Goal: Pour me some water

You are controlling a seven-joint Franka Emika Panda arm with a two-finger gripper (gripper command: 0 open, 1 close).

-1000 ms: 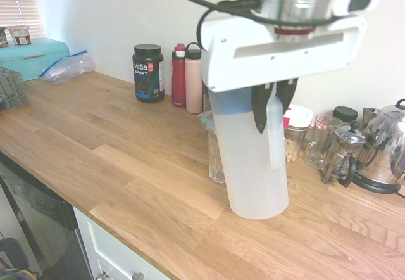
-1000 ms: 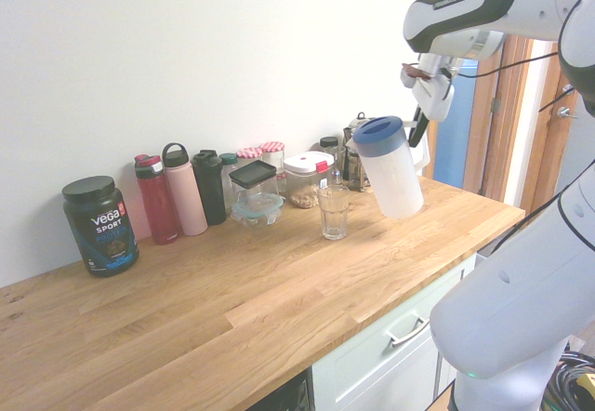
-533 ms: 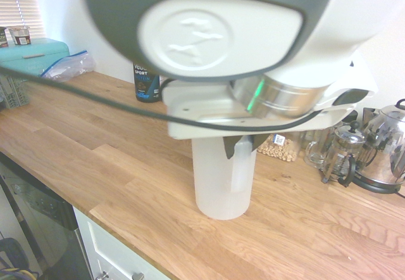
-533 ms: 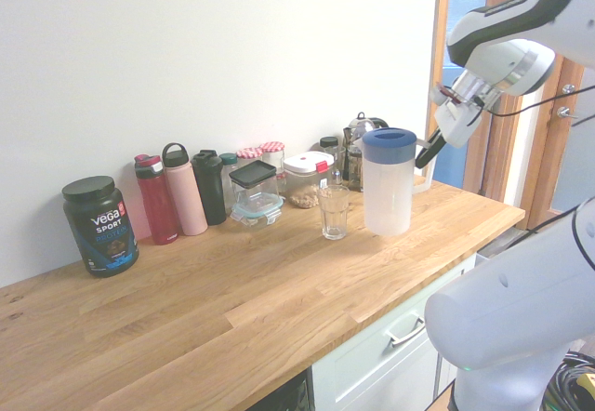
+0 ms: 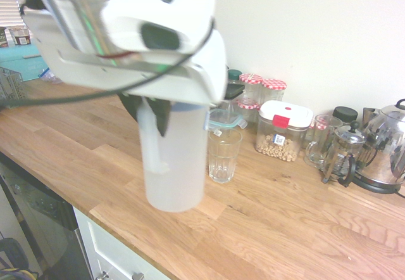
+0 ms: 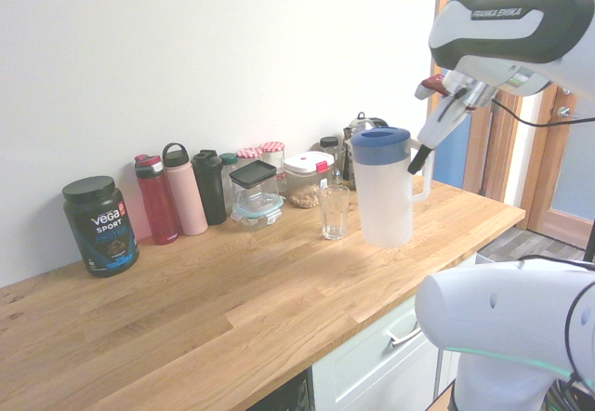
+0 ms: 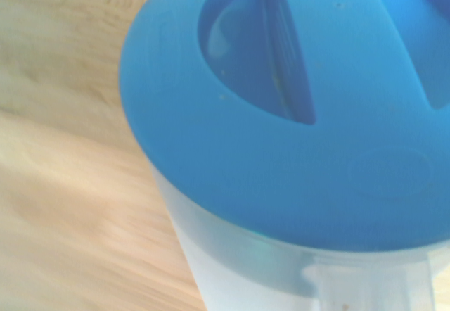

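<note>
A tall frosted-white jug [image 6: 382, 197] with a blue lid [image 7: 295, 114] hangs close over the wooden counter [image 6: 232, 309], nearly upright, just right of the ribbed glass [image 6: 335, 211]. My gripper [image 6: 420, 156] is shut on the jug's side handle from above. In the first exterior view the jug [image 5: 171, 166] is left of the glass [image 5: 223, 155], and the gripper [image 5: 152, 112] clasps its handle under the white wrist. The glass looks empty. The water is hidden behind the frosted wall.
Bottles [image 6: 177, 192], a black protein tub [image 6: 100, 225] and food containers [image 6: 256, 192] line the wall. A steel kettle [image 5: 386, 153], a French press [image 5: 342, 156] and a nut container [image 5: 283, 131] stand beyond the glass. The counter's front edge [image 6: 372, 332] is close to the jug.
A second ago the jug hung tilted, lid toward the glass. It came upright, then shifted toward the counter's front edge as the arm swung round, still gripped.
</note>
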